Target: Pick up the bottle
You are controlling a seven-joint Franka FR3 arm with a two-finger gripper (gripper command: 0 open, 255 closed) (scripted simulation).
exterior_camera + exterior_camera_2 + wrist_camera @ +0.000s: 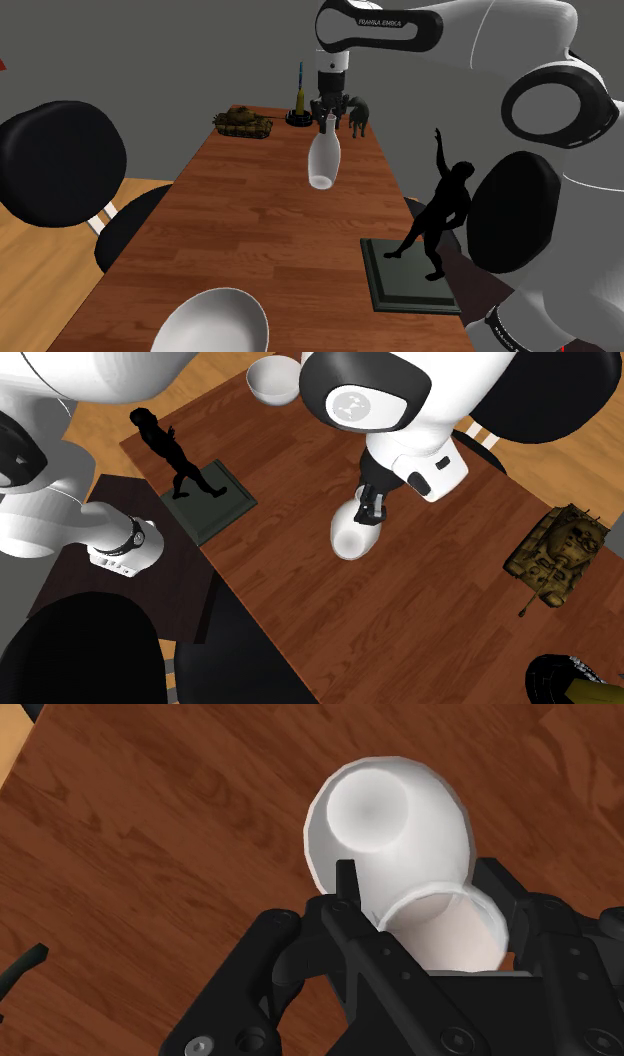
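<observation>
The pincer (pixel 326 118) is closed on the neck of the white bottle (pixel 323 160). The bottle hangs directly below it, long axis almost upright, and its base seems lifted off the counter (pixel 250 230).

The tool (pixel 326 121) clasps the neck of a white bottle (pixel 323 160), which hangs slightly tilted over the middle of the wooden surface (pixel 250 230). At the far end stand a tank (pixel 244 123) and a dark animal figure (pixel 358 115). A black statue (pixel 440 210) stands on a slab near the view's right edge, and a white bowl (pixel 210 322) sits at the near edge.
</observation>
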